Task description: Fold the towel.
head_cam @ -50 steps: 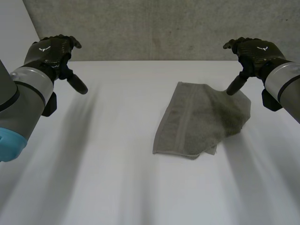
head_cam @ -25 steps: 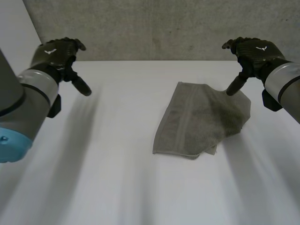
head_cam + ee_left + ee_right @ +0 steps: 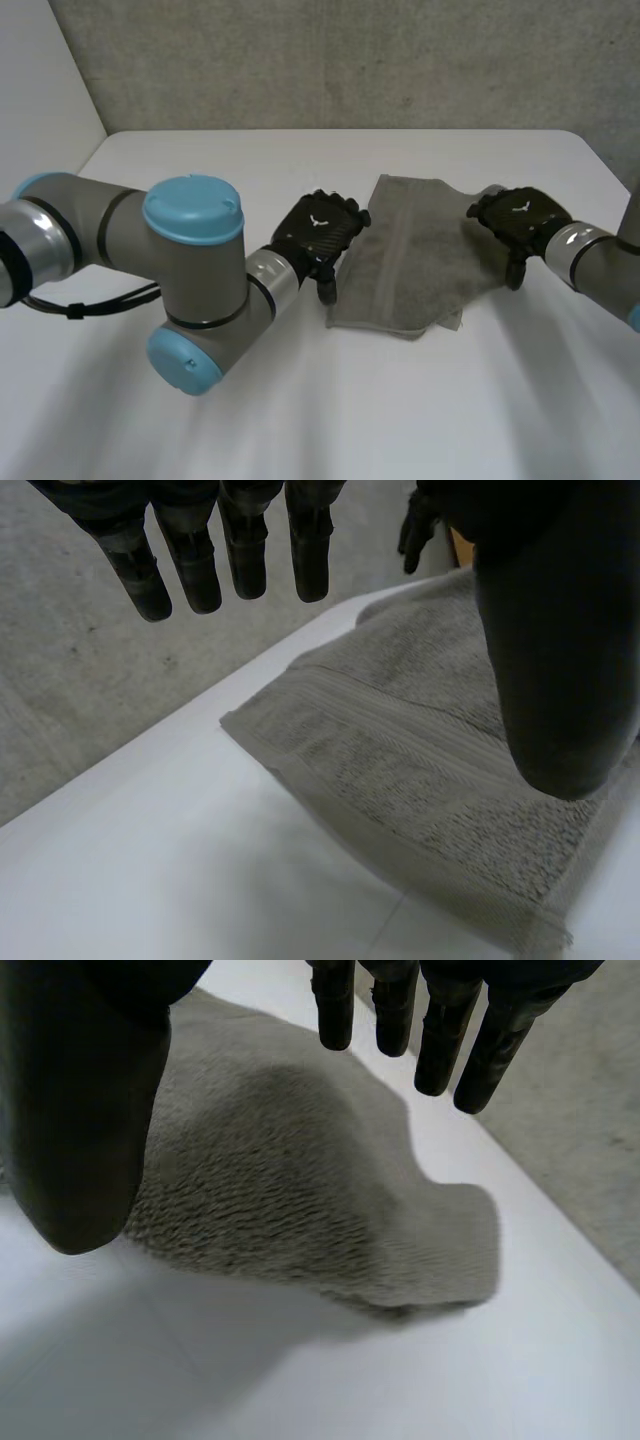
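Observation:
A grey towel [image 3: 420, 255] lies loosely folded on the white table [image 3: 200, 170], right of centre. My left hand [image 3: 318, 236] hovers open at the towel's left banded edge [image 3: 400, 770], its fingers [image 3: 240, 560] straight and apart from the thumb [image 3: 560, 650], holding nothing. Over the towel's right side my right hand [image 3: 515, 220] is open too, with fingers [image 3: 440, 1030] straight above the fluffy cloth [image 3: 290, 1170] and the thumb [image 3: 80, 1120] spread wide. Neither hand grips the cloth.
The left arm's elbow with its light-blue caps [image 3: 192, 208] reaches across the table's front left. A grey wall [image 3: 320, 60] stands behind the table's far edge. Bare tabletop lies in front of the towel [image 3: 400, 410].
Both hands have dropped from high at the far corners down to the towel: the left one swung in to its left edge, the right one to its right side.

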You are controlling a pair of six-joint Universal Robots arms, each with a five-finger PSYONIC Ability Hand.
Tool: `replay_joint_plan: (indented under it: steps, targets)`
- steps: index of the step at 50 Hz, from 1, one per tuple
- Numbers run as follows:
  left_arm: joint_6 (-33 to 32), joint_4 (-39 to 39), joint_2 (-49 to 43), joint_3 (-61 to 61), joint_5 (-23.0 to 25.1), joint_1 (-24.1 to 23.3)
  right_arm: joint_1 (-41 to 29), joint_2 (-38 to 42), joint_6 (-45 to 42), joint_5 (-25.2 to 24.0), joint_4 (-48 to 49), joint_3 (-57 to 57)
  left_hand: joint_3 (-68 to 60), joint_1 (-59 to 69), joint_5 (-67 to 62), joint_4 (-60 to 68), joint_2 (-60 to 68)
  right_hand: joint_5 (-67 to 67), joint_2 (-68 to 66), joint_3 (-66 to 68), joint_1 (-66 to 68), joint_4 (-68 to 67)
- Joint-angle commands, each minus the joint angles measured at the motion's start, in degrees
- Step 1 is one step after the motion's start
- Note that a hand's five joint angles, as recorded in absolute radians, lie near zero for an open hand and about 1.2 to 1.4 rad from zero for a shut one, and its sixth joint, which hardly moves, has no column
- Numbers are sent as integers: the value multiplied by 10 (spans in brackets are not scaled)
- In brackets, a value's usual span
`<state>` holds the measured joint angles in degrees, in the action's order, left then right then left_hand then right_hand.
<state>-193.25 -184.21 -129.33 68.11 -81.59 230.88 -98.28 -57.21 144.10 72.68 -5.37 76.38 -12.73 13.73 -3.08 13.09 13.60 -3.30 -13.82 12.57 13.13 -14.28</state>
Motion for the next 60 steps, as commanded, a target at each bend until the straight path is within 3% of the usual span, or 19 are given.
replay_joint_plan:
  steps: [1, 4, 6, 9, 11, 12, 13, 16, 22, 24, 32, 40, 41, 42, 43, 44, 50, 60]
  targets:
    - [-4, 1, 8, 12, -12, 3, -3, 65, 3, -13, 2, -47, 27, -35, 29, -31, -34, 33, 38, -26, -31, 43]
    - [-3, 0, 23, 30, -31, 6, -5, 83, 5, -13, 3, -63, 27, -35, 29, -31, -34, -35, -30, -26, 37, 43]
    - [-1, -1, 50, 51, -53, 16, -17, 89, 7, -13, 5, -72, 27, -35, 29, -31, -34, -194, -189, -26, 196, 43]
    - [0, -2, 62, 62, -64, 25, -24, 90, 7, -13, 8, -76, 27, -35, 29, -31, -34, -298, -292, -26, 299, 43]
    - [2, -3, 81, 82, -80, 40, -29, 90, 7, -14, 18, -77, 27, -35, 29, -31, -34, -554, -548, -26, 555, 43]
    - [2, -3, 81, 82, -80, 40, -29, 90, 7, -14, 18, -77, 27, -35, 29, -31, -34, -555, -550, -26, 557, 43]
    - [6, -2, 94, 91, -88, 47, -31, 89, 7, -16, 19, -78, 27, -35, 29, -31, -34, -660, -655, -26, 661, 43]
    - [23, -3, 123, 108, -101, 60, -38, 89, 7, -31, 19, -81, 27, -35, 29, -31, -34, -667, -662, -26, 669, 43]
    - [62, -3, 179, 134, -110, 98, -89, 40, 65, -65, 19, -104, 27, -35, 29, -31, -34, -667, -662, -26, 669, 43]
    - [67, -3, 206, 138, -111, 120, -124, -26, 127, -81, 25, -113, 27, -35, 29, -31, -34, -667, -662, -26, 669, 43]
    - [68, -2, 274, 140, -115, 167, -189, -134, 260, -100, 80, -102, 27, -35, 29, -31, -34, -667, -662, -26, 669, 43]
    - [67, -1, 319, 163, -110, 181, -220, -98, 260, -111, 65, -70, 27, -35, 29, -31, -34, -667, -662, -26, 669, 43]
    - [67, -1, 322, 168, -110, 181, -220, -68, 252, -119, 50, -73, 27, -35, 29, -31, -34, -428, -423, -26, 429, 43]
    - [67, -1, 322, 168, -110, 181, -220, -68, 252, -119, 49, -73, 27, -35, 29, -31, -34, -425, -420, -26, 427, 43]
    - [67, 0, 322, 173, -110, 181, -219, -44, 239, -125, 24, -76, 27, -35, 29, -31, -34, -132, -127, -26, 134, 43]
    - [67, 0, 323, 179, -110, 180, -214, -26, 218, -126, -4, -82, 27, -37, 30, -31, -35, 33, 38, -26, -31, 43]
    - [65, 1, 323, 204, -107, 180, -212, -17, 165, -118, -51, -91, 27, -37, 30, -31, -35, 33, 38, -26, -31, 43]
    - [63, 8, 327, 264, -96, 171, -134, -184, 171, -108, -23, 53, 27, -37, 30, -31, -35, 33, 38, -26, -31, 43]
